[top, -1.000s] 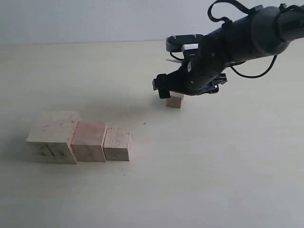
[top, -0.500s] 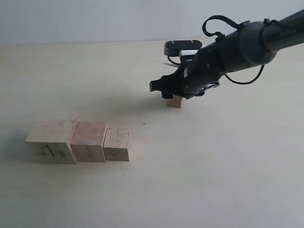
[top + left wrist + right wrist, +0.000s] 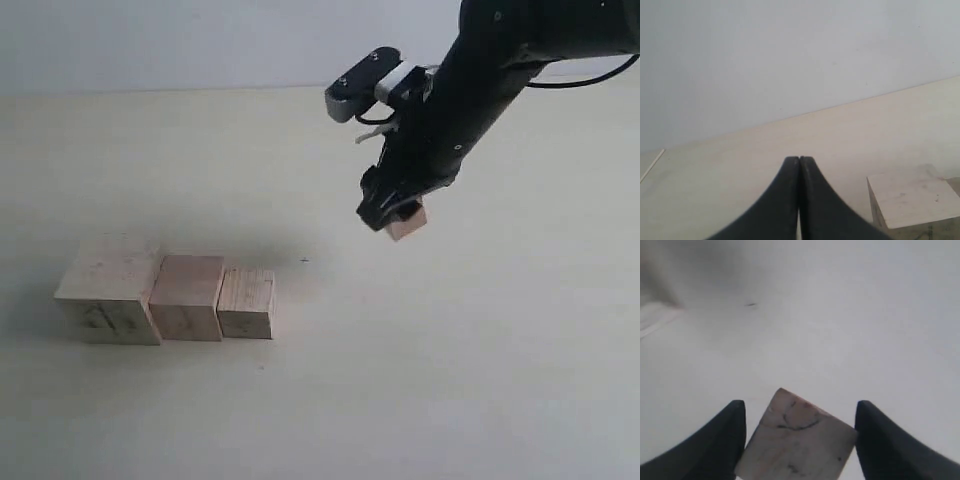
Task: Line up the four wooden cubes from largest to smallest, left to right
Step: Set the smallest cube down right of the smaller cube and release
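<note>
Item 1. Left gripper (image 3: 799,160): black, seen only in the left wrist view. Its two fingers are pressed together tip to tip, with nothing between them. It hangs over the pale table (image 3: 740,165), and a pale wall (image 3: 790,50) stands on the far side.

Item 2. Largest cube (image 3: 110,288): light wood with dark grain marks on its near face. It stands flat at the left end of the row, at the near left of the table (image 3: 450,380). In the left wrist view one corner and the top of it (image 3: 912,199) show close beside the shut fingers.

Item 3. Second cube (image 3: 187,296): a step smaller, touching the right side of the largest cube and sitting flat.

Item 4. Third cube (image 3: 247,302): smaller again, with striped grain on top. It touches the right side of the second cube and forms the right end of the row.

Item 5. Dark speck (image 3: 304,260): a small mark on the tabletop, to the right of the row and a little farther back.

Item 6. Right arm (image 3: 490,70): black, reaching in from the far right and angled downward.

Item 7. Right gripper (image 3: 393,215): its fingers (image 3: 722,440) are partly closed, one on either side of the smallest cube.

Item 8. Smallest cube (image 3: 408,222): clamped in the right gripper, tilted, and apparently raised off the table. It is well apart from the row, to its right and farther back. The right wrist view shows faint dark curved marks on its upper face (image 3: 797,437).
</note>
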{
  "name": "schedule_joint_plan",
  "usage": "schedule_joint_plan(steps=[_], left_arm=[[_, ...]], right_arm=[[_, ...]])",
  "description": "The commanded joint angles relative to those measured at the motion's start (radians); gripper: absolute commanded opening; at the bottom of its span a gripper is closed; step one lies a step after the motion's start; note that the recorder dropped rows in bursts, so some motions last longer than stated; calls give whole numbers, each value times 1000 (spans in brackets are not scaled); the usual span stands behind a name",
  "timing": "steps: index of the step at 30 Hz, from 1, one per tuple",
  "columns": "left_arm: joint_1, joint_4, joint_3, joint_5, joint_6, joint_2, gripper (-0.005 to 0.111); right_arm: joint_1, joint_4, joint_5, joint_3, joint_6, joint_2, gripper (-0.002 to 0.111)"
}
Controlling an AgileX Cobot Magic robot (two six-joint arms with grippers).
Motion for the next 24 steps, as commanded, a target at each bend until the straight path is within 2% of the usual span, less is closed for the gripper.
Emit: schedule_joint_plan(steps=[1,4,7,11,24], left_arm=[[2,-4,0,-4,-5,-7,0],[2,-4,0,-4,-5,-7,0],[2,-4,0,-4,-5,-7,0],[2,-4,0,-4,-5,-7,0],[2,-4,0,-4,-5,-7,0]], right_arm=[[-3,247,184,-7,-518,26,0],[-3,294,186,-7,-555,84,0],[34,388,184,-7,-793,164,0],[93,379,95,-23,-901,222,0],[101,375,87,-89,-906,287,0]])
